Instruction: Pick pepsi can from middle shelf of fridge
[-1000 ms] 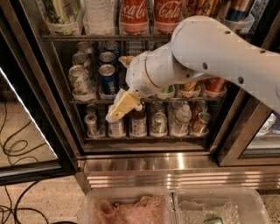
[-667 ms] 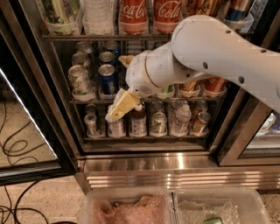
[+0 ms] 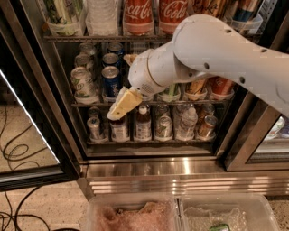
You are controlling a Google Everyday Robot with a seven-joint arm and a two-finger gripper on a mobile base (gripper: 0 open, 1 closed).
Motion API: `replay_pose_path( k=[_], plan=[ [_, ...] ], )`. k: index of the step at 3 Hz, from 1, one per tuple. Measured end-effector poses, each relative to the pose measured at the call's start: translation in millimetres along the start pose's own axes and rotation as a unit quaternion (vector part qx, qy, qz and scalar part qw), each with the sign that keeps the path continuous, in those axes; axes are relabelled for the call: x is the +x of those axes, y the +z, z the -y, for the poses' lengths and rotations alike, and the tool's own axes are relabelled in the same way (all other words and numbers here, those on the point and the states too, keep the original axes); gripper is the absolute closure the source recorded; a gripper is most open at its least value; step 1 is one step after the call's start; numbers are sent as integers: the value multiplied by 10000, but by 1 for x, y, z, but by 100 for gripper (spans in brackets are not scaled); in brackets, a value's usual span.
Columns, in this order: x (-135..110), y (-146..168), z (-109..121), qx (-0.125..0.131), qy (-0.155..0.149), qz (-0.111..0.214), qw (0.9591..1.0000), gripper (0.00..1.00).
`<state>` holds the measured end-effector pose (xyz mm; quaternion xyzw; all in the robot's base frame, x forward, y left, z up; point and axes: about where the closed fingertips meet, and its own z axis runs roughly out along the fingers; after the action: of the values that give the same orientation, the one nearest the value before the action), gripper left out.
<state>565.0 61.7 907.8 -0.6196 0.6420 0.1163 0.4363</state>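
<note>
The dark blue pepsi can [image 3: 110,81] stands at the front of its lane on the middle shelf [image 3: 90,104] of the fridge [image 3: 180,169], with more blue cans behind it. My gripper [image 3: 126,81] is just right of that can, at the shelf front, and open. Its lower yellowish finger [image 3: 122,104] hangs below the shelf edge, and the upper finger [image 3: 130,57] shows above the wrist. It holds nothing. My white arm hides the middle lanes of the shelf.
Silver-green cans [image 3: 83,83] stand left of the pepsi can and orange-red cans [image 3: 222,85] at the right. Coca-Cola bottles [image 3: 137,13] and other drinks fill the rack above, cans and small bottles [image 3: 142,124] the rack below. The open glass door [image 3: 27,117] is at left. Plastic bins [image 3: 135,212] sit below.
My gripper has shifted very slightly left, towards the pepsi can. The cans have not moved.
</note>
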Motion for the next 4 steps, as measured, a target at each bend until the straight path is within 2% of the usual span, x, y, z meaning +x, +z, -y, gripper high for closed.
replay_pose_path(
  k=[2, 3, 4],
  plan=[
    [15, 20, 25, 116, 84, -87, 9999, 0],
    [19, 69, 35, 80, 55, -139, 9999, 0],
    [17, 75, 39, 112, 84, -129, 9998, 0]
  ],
)
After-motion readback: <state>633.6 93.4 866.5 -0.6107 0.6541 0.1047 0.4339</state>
